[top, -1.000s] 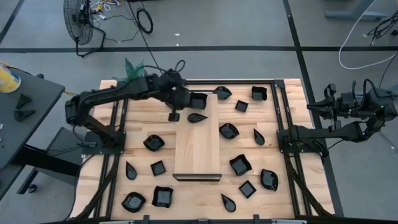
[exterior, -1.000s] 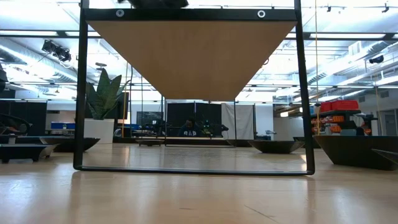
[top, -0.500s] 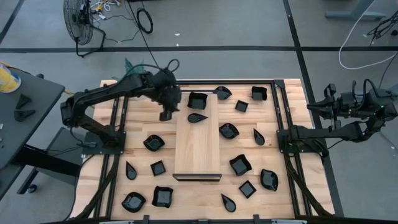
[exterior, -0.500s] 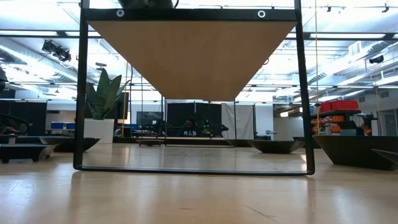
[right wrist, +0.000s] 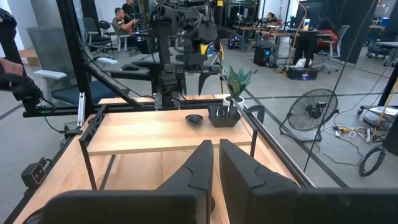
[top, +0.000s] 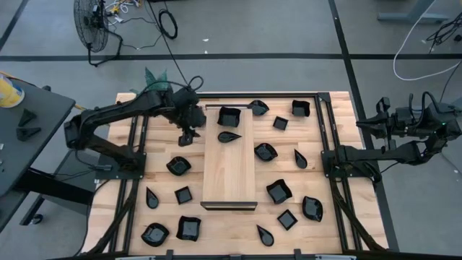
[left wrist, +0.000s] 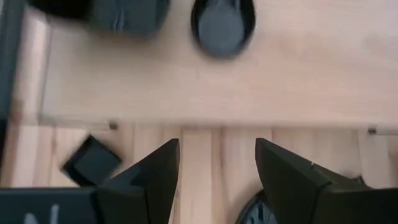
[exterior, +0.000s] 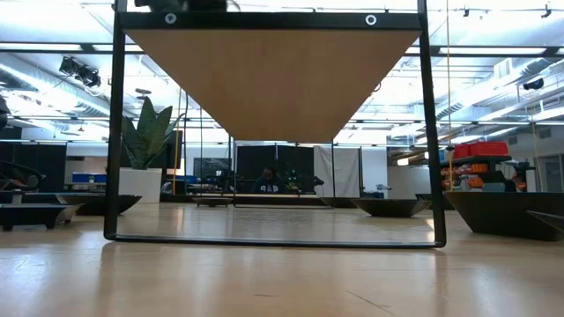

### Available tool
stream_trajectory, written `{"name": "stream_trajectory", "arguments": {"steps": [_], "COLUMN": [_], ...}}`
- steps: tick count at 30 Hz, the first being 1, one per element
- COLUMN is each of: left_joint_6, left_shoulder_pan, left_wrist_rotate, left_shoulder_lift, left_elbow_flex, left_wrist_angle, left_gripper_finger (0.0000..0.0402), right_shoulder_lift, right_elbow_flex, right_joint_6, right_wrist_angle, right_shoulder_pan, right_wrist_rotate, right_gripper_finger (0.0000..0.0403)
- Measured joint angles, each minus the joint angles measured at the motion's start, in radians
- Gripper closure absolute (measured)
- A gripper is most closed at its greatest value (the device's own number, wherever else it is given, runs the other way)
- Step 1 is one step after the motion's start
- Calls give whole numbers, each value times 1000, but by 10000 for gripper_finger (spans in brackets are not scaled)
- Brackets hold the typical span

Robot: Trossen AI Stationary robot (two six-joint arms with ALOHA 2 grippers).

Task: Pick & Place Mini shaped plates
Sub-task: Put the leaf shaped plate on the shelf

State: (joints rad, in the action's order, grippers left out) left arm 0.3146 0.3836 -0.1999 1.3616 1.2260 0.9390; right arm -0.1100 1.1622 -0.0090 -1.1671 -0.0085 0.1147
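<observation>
Your left gripper (top: 186, 137) stands wide, empty, just left of the wooden board (top: 229, 162) bearing two black plates (top: 229, 115). Right gripper (right wrist: 216, 163) narrow, parked right.

Grey floor (top: 289, 29) around the table, a fan (top: 92, 22) standing on it; office chairs (right wrist: 99, 34) beyond.
</observation>
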Motion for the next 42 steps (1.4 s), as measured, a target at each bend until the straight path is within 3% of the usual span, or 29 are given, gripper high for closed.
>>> {"name": "stream_trajectory", "arguments": {"steps": [8,18,29,42], "left_joint_6": [-101,-217,88,178], "left_shoulder_pan": [0,24,83,137], "left_wrist_rotate": [9,23,12,-68], "left_shoulder_lift": [-79,-81,-46,153], "left_elbow_flex": [-189,-351,-416,-416], "left_wrist_angle": [-23,-40,-82,-91], "left_gripper_finger": [186,186,187,211], "right_shoulder_lift": [0,0,0,0], "right_elbow_flex": [0,0,0,0], "right_joint_6": [0,0,0,0], "right_wrist_angle": [0,0,0,0], "right_shoulder_pan": [0,0,0,0], "right_wrist_rotate": [0,0,0,0], "right_gripper_finger": [369,369,369,369]}}
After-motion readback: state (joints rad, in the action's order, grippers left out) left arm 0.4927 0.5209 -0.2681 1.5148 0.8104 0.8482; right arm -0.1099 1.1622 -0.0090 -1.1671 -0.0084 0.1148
